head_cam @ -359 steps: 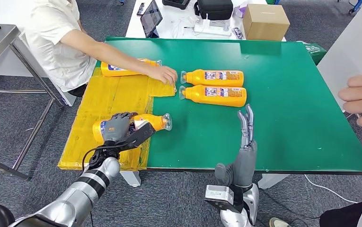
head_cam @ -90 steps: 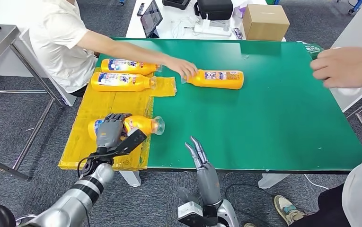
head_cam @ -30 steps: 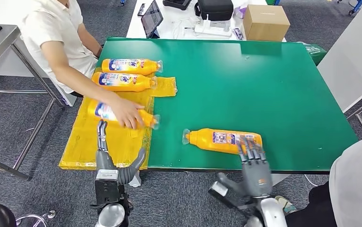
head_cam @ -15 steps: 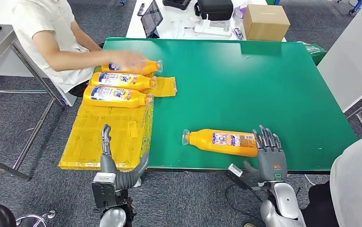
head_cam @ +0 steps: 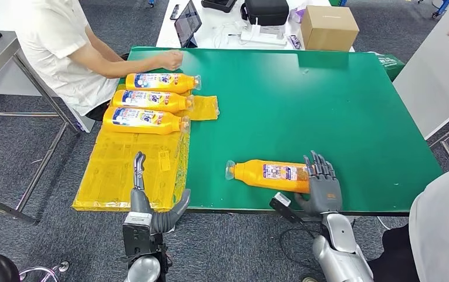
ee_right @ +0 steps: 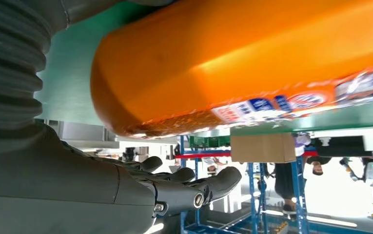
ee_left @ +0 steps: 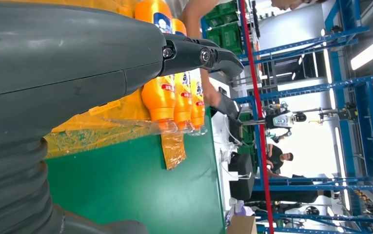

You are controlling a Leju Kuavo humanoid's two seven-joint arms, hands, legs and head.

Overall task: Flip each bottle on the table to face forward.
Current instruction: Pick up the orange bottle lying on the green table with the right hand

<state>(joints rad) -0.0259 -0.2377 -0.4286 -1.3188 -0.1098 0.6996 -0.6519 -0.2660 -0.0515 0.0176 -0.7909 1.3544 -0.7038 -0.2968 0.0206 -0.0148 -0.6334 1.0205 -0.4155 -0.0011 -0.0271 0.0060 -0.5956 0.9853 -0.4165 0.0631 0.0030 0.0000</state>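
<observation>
Right hand [head_cam: 324, 187], fingers spread, at base of orange bottle [head_cam: 269, 175] on green worktop [head_cam: 327, 106], contact unclear; left hand [head_cam: 151, 208] open, holding nothing.

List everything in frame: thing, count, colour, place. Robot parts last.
Lone bottle: 1, orange, lying near the table's front edge, cap pointing left.
Row of bottles: 3, orange, lying side by side on the yellow sheet.
Yellow sheet: 1, on the table's left part.
Table: 1, green top.
Cardboard box: 1, brown, on the white desk behind.
Seated person: 1, white shirt, far left corner.
Left hand: empty, fingers apart, at the front edge.
Right hand: at the lone bottle's base, fingers spread.
</observation>
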